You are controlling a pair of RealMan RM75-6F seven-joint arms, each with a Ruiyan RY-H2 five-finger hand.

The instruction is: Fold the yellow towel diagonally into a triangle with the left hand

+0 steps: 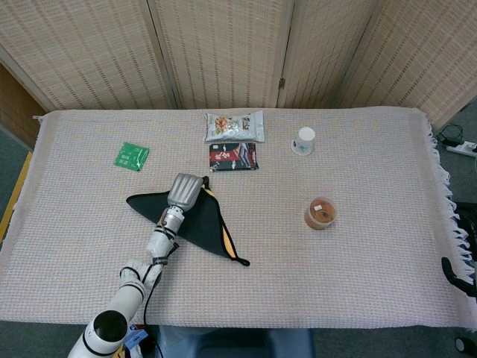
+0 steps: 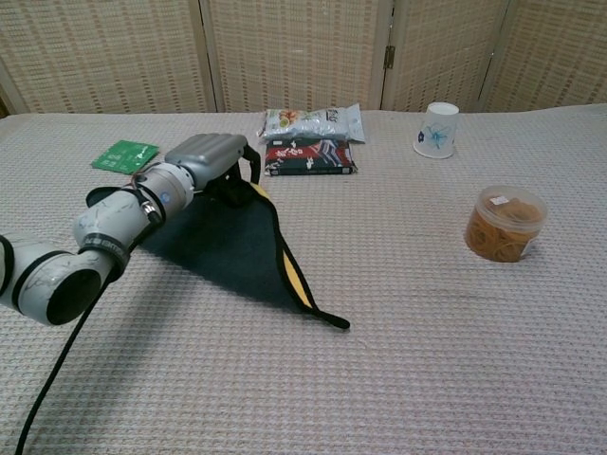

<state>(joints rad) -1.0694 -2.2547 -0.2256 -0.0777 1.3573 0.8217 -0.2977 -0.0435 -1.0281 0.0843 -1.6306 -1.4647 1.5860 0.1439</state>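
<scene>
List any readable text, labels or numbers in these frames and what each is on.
No text can be read.
Snack bag: printed artwork, lettering too blurred.
Dark packet: red and white markings, not readable.
Green packet: faint print, too small.
Paper cup: blue floral pattern, no words visible.
Round tub: small lid label, too small.
Left hand and towel: no markings visible.

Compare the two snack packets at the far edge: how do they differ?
The white snack bag is puffy, pale and longer; the dark snack packet is flat, black and red, and shorter. The white bag lies farther from the robot, with the dark packet just in front of it. Both lie flat, long sides parallel.
</scene>
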